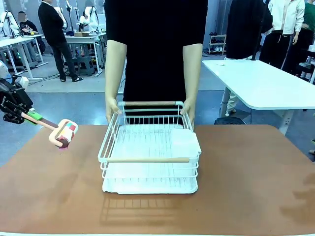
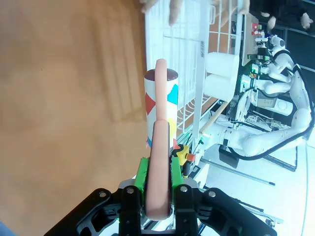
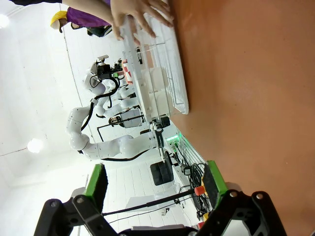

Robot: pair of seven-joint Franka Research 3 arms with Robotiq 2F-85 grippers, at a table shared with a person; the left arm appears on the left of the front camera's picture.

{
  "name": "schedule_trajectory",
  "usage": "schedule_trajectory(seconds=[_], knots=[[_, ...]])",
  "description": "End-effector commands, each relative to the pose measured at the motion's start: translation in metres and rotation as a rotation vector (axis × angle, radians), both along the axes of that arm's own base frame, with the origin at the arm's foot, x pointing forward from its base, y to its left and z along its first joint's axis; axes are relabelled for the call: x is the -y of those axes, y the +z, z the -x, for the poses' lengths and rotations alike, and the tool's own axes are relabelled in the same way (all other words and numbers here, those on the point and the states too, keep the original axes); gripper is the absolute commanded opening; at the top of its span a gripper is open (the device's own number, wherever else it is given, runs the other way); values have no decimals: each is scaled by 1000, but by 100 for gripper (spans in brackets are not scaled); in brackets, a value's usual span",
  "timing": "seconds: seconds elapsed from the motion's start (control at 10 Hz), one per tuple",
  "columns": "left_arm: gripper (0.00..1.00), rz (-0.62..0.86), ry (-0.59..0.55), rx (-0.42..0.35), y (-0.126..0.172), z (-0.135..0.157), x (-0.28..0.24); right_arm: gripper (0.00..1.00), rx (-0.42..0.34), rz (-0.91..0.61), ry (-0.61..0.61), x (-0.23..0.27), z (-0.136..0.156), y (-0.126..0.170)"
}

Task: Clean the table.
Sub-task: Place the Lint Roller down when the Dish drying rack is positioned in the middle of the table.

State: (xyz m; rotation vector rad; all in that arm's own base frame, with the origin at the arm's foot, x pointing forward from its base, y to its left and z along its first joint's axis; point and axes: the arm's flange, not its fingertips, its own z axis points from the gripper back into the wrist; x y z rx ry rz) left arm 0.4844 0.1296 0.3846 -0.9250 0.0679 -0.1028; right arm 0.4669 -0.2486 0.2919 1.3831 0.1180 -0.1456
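Observation:
The reddish-brown table (image 1: 256, 182) carries a white wire dish rack (image 1: 150, 160) at its middle. A person at the far side holds the rack's far end with both hands (image 1: 112, 109). My left gripper (image 1: 29, 116) is at the left edge, shut on the pink handle of a lint roller (image 1: 65, 133). The patterned roller head hangs low over the table's far-left part; I cannot tell if it touches. In the left wrist view the roller (image 2: 160, 105) points along the table (image 2: 64, 98) beside the rack (image 2: 192, 73). My right gripper (image 3: 154, 181) is open over bare table (image 3: 246, 98).
A white table (image 1: 261, 83) stands behind at the right, and people stand in the background. A flat white tray (image 1: 147, 186) lies under the rack. Bare tabletop stretches left, right and in front of the rack.

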Motion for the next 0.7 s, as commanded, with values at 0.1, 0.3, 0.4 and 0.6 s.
schedule_trajectory(seconds=[0.1, 0.3, 0.4, 0.6], knots=[[22, 1, 1, 1, 0, 1, 0, 100, 2, 4, 1, -2, 0, 2], [22, 1, 1, 1, 0, 1, 0, 100, 2, 4, 1, -2, 0, 2], [22, 1, 1, 1, 0, 1, 0, 100, 2, 4, 1, -2, 0, 2], [22, 1, 1, 1, 0, 1, 0, 100, 2, 4, 1, -2, 0, 2]])
